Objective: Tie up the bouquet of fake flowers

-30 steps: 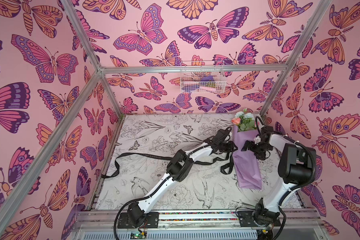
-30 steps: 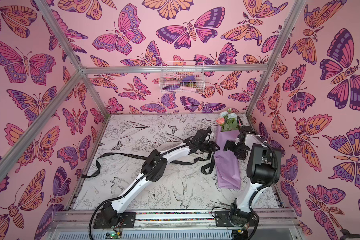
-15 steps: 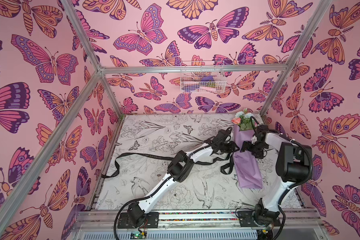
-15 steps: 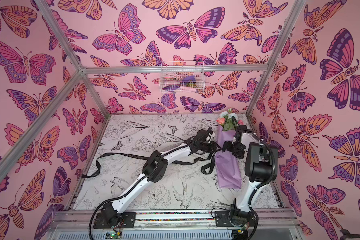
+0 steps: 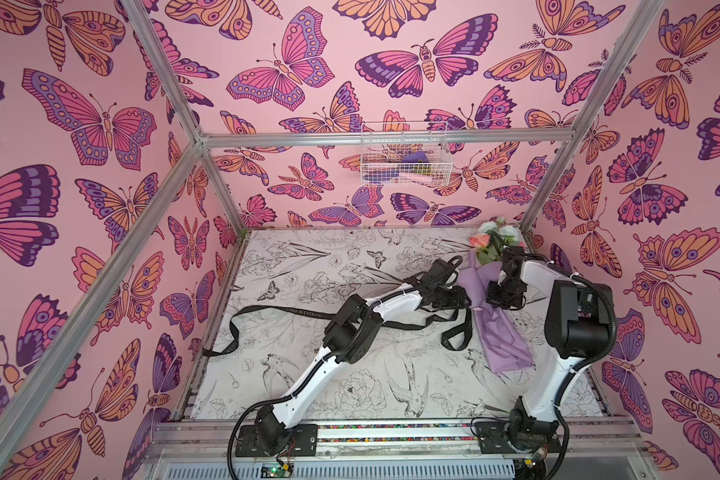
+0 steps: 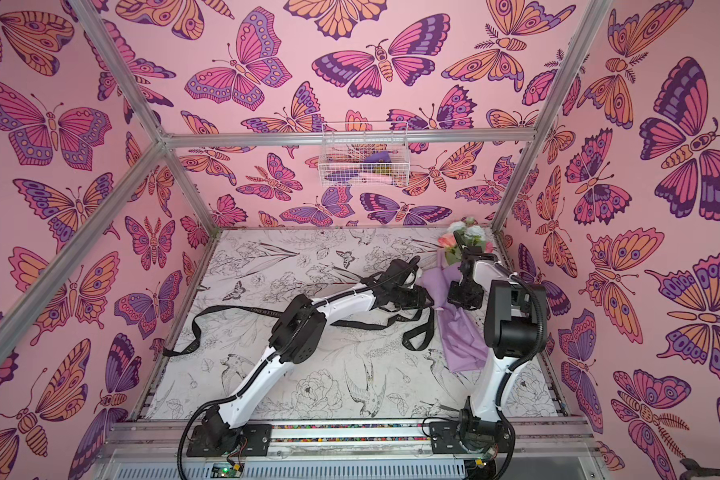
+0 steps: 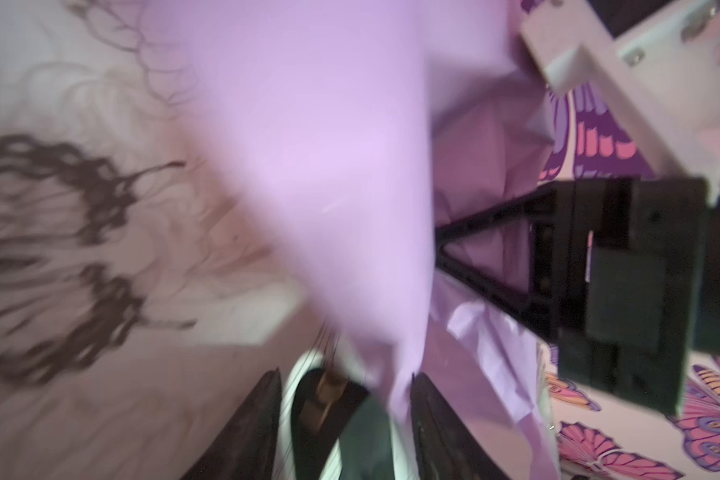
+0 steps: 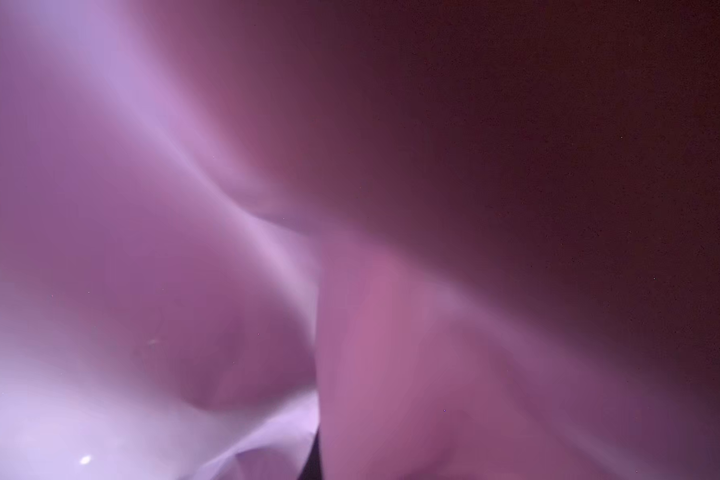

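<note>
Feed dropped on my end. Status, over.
Left gripper open, bouquet paper between jaws. Right gripper shut at its neck. Bouquet lying on table, untied. Ribbon slack beside it.

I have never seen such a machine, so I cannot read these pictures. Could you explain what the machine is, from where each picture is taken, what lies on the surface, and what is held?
These are two white-and-black robot arms: the left arm and the right arm, each ending in a two-finger gripper. Both top views come from one camera head above. The other two come from wrist cameras, hence close and blurred. On the white mat printed with black-line drawings lie a long black ribbon with pale lettering and a bouquet of coral-pink and pale fake flowers in lilac wrapping paper. The right gripper is shut, apparently pinching that paper; its camera sees only lilac. The left gripper is open, a paper edge between its fingers.
</note>
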`<state>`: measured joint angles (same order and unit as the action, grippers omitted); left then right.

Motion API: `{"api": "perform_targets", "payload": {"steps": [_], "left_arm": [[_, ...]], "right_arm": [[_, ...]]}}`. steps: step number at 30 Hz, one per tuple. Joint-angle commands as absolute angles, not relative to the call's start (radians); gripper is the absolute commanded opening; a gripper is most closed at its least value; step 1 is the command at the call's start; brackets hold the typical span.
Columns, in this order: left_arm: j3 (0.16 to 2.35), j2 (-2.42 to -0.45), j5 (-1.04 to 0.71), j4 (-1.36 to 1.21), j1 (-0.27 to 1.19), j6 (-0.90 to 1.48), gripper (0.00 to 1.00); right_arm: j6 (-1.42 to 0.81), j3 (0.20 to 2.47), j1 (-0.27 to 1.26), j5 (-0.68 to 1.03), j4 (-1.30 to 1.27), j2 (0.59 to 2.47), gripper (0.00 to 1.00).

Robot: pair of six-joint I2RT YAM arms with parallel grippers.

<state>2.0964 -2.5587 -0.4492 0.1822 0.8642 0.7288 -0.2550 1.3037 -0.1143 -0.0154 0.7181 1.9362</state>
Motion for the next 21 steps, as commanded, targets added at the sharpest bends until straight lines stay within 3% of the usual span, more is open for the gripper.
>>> {"api": "perform_targets", "payload": {"steps": [1,5,10,15,21], "left_arm": [[2.065,-2.512,-0.417,0.21,0.861,0.676,0.49],[2.098,-2.537,-0.445,0.209,0.882,0.683,0.48],[2.128,-2.55,-0.446,0.208,0.912,0.694,0.48],[2.013,-2.471,-0.346,0.174,0.923,0.719,0.46],[2.009,-2.46,-0.315,0.163,0.912,0.703,0.37]], "right_arm": [[-0.266,1.269,-0.121,-0.077,0.758,1.916,0.0],[-0.265,1.259,-0.121,-0.045,0.768,1.89,0.07],[-0.275,1.221,-0.122,-0.053,0.756,1.887,0.34],[-0.281,1.212,-0.123,-0.052,0.759,1.858,0.61],[-0.297,1.204,-0.127,-0.017,0.761,1.795,0.78]]}}
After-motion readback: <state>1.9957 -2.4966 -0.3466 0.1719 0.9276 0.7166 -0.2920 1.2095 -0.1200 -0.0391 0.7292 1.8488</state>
